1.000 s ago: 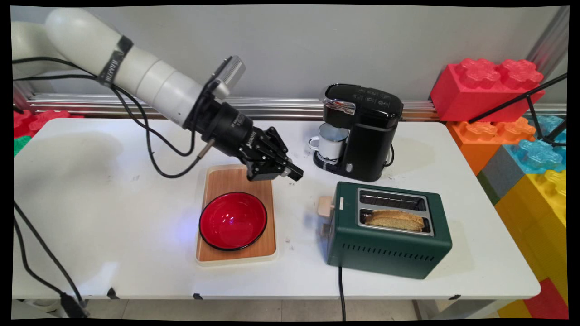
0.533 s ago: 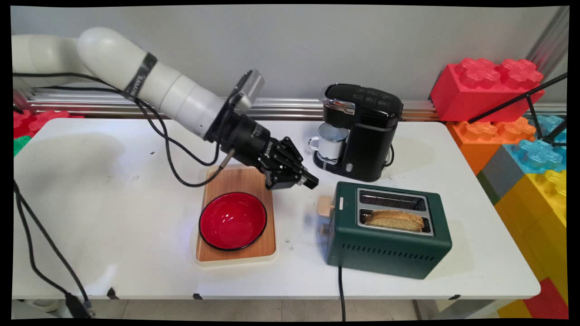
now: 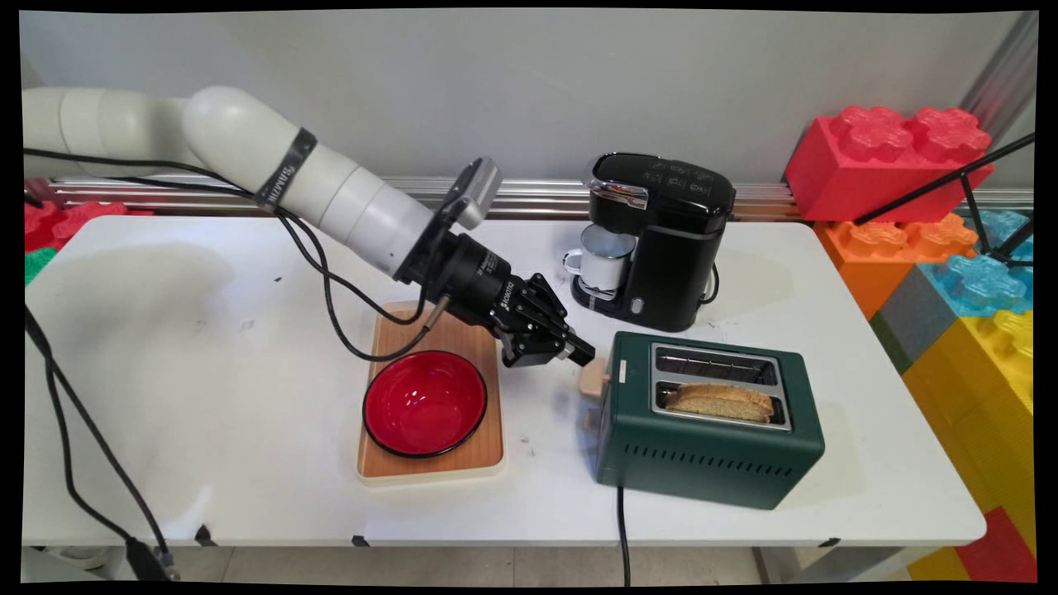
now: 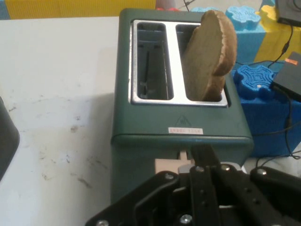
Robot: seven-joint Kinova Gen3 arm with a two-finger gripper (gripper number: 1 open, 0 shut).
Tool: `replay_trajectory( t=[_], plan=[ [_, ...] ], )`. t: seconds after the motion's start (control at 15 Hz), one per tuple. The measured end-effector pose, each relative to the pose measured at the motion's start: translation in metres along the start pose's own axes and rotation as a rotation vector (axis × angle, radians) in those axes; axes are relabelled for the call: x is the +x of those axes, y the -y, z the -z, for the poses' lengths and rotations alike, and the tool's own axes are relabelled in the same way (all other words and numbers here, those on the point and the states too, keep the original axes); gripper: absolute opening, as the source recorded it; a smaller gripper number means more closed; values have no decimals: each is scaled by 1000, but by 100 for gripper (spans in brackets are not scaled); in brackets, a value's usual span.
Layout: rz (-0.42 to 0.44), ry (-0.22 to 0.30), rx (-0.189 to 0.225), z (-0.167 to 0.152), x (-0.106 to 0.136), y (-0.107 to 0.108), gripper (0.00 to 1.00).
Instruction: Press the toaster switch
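- My arm comes in from the upper left and slopes down to the right across the table [image 3: 207,397], its wrist low over the far end of the wooden tray [image 3: 430,459].
- The claw [image 3: 582,355] points down and right at the left end of the green toaster [image 3: 711,450]; its tip is right at the beige lever knob [image 3: 593,378] there, touching it or a hair off, I cannot tell which.
- In the hand view the claw [image 4: 202,155] looks pressed together: one narrow black tip stands up against the toaster's [image 4: 178,117] end face, just above the pale knob [image 4: 171,165], with nothing pinched between the fingers.
- The toaster sits on the right half of the table, long axis running left to right in the main view, lever end toward the claw, its two slots lengthwise and open upward.
- A slice of bread [image 3: 721,401] stands in the nearer slot, edge up, well above the rim in the hand view [image 4: 209,54]; the farther slot shows only its wire guides.
- A black cord [image 3: 621,529] drops from the toaster's near side over the table edge.
- Left of the claw, a red bowl [image 3: 425,403] rests upright on the tray.
- Behind the toaster stands a black coffee maker [image 3: 661,240] with a white mug [image 3: 603,258] under its spout.
- Big coloured toy blocks [image 3: 893,157] are stacked beyond the table's right end.
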Motion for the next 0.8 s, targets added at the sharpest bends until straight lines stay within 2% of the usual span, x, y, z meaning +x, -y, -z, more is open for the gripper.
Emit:
replay_trajectory(
  t=[0.8],
  plan=[
    [30,6,8,-23,-15,4,0]
  ],
)
